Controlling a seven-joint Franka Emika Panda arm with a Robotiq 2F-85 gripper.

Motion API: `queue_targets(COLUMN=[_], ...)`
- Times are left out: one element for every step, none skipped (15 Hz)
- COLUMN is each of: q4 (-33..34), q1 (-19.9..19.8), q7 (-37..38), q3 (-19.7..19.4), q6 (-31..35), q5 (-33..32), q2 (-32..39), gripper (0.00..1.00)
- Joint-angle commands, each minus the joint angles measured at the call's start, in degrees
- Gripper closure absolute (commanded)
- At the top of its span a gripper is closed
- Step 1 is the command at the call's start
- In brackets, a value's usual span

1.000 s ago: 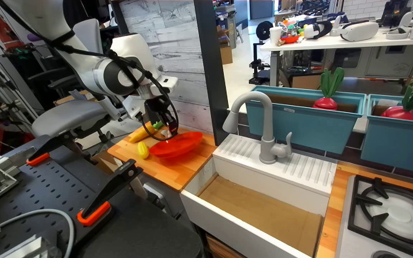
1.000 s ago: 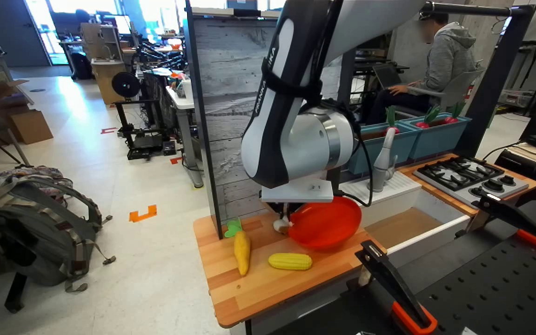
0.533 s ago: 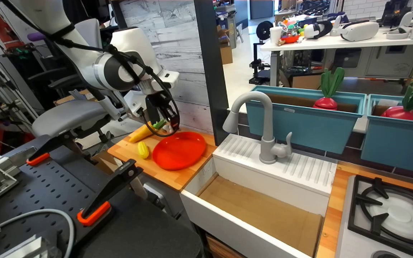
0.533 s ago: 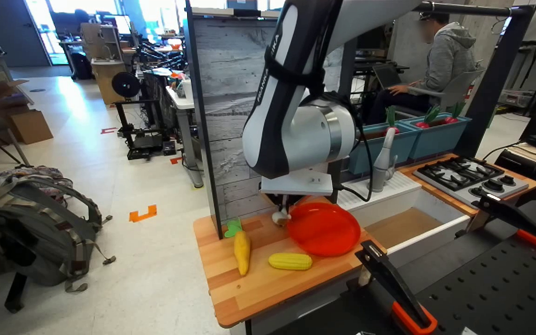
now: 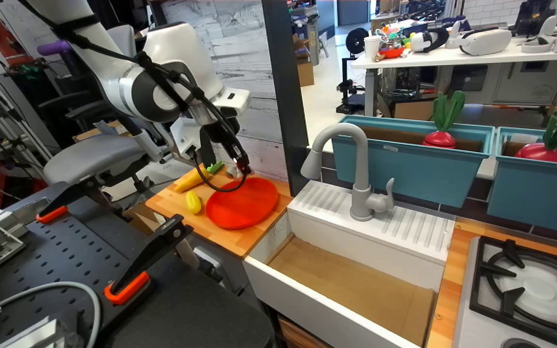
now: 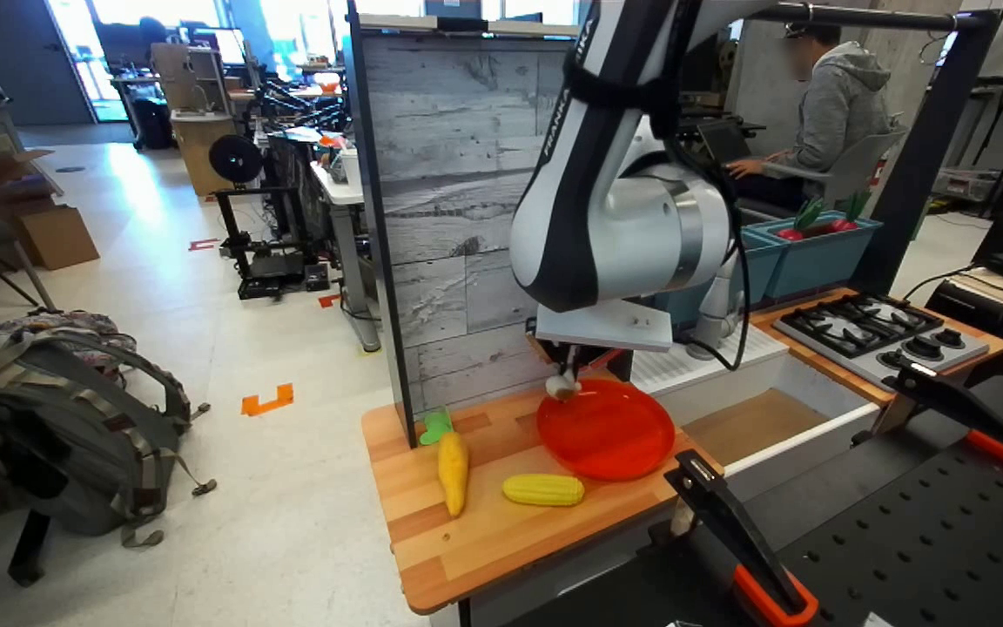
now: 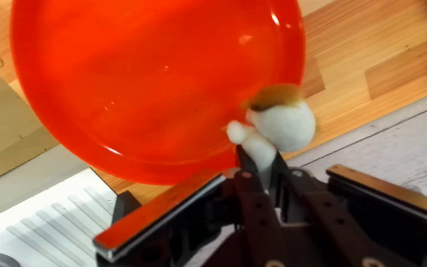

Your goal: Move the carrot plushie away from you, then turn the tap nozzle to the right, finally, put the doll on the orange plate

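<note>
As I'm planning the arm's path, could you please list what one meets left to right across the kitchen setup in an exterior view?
In an exterior view: carrot plushie, orange plate, tap nozzle, stove.

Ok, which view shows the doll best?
The wrist view: the doll looms large there, its white head unobstructed, its body pinched in the gripper. Both exterior views show it only as a small, pale shape at the gripper's end, with little detail.

Both exterior views look down from well back at the orange plate (image 5: 242, 204), the wrist view from close above.
</note>
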Motion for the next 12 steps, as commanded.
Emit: queue_targets(q4=[-5.73, -5.84, -6.08, -5.8, -5.79, -5.74, -5.67, -5.52, -5.35, -5.35, -5.35, -5.42], q1=[-4.39, -4.9, -5.64, -5.87, -5.8, -5.76, -5.53, -5.46, -5.14, -5.07, -5.11, -5.09], q7=[-2.56, -2.65, -2.89, -2.63, -2.39, -2.17, -1.9, -1.88, -1.71, -1.67, -1.71, -1.74], q3=[2.91, 3.03, 3.38, 3.28, 2.96, 2.75, 2.46, 2.36, 2.04, 1.98, 2.02, 2.03], q6=[2.56, 3.0, 2.54, 2.39, 2.32, 2.06, 1.99, 1.84, 1.75, 1.65, 1.54, 1.54], q5=[0.15, 0.18, 0.2, 0.35, 0.37, 0.42, 0.51, 0.49, 0.49, 0.49, 0.47, 0.45], q2=[-2.52, -1.88, -1.67, -1.08, -0.8, -0.62, -0.45, -0.28, -0.08, -0.05, -0.1, -0.2], gripper=[0.97, 0.97, 0.97, 0.97, 0.72, 0.62, 0.55, 0.48, 0.4, 0.34, 0.25, 0.19])
